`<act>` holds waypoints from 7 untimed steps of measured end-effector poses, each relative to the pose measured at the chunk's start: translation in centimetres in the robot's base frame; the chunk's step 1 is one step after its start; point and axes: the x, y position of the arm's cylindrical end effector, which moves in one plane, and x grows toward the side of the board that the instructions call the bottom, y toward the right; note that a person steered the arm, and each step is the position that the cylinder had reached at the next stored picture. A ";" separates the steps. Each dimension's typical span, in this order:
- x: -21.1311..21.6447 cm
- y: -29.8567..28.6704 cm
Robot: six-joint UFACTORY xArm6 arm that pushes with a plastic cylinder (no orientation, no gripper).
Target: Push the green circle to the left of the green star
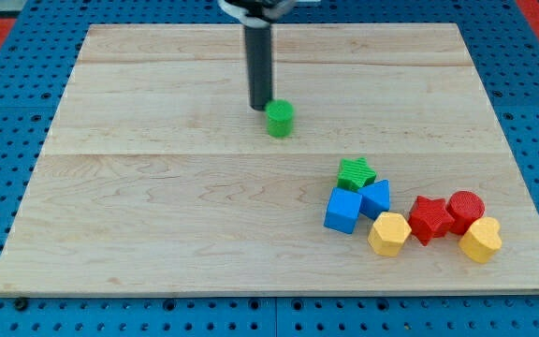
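The green circle [280, 118] stands on the wooden board, a little above the middle of the view. My tip [260, 107] is just to its upper left, touching or nearly touching it. The green star [356, 173] lies lower and to the right, at the top of a cluster of blocks.
Below the star sit a blue cube [342, 211] and a blue block [376, 197]. Right of them are a yellow hexagon [389, 233], a red star [429, 218], a red circle [465, 210] and a yellow block [481, 240]. The board [157, 206] is ringed by blue pegboard.
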 end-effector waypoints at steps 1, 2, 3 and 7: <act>2.4 3.8; 6.2 3.6; 8.1 6.7; 5.6 -0.4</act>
